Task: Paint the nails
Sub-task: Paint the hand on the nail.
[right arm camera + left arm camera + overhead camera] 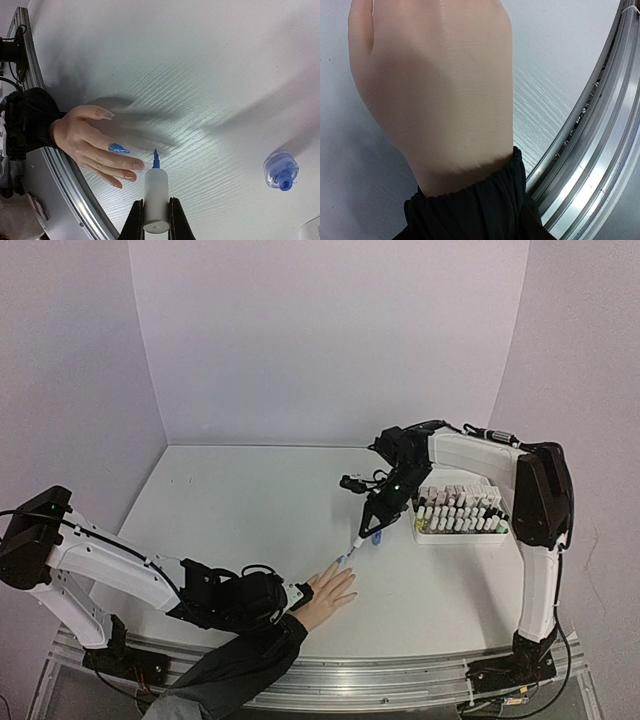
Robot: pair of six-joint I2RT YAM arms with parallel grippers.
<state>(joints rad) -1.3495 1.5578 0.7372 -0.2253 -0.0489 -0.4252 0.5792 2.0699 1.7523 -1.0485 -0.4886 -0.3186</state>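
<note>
A light-skinned hand [330, 592] with a dark sleeve [245, 660] lies palm down near the front edge. In the right wrist view its index nail [119, 148] is painted blue, while the middle nail [138, 165], ring nail [130, 176] and thumb nail [105, 113] are bare pink. My right gripper [156, 206] is shut on a white brush cap [156, 197]. The cap's blue brush tip [156, 159] hovers just beside the index fingertip. My left gripper [285, 600] sits at the wrist [455, 165]; its fingers are hidden by the sleeve.
An open bottle of blue polish [280, 172] stands on the table behind the brush, and it also shows in the top view [377, 537]. A white rack of several polish bottles [460, 512] stands at the right. A metal rail [590, 165] runs along the front edge.
</note>
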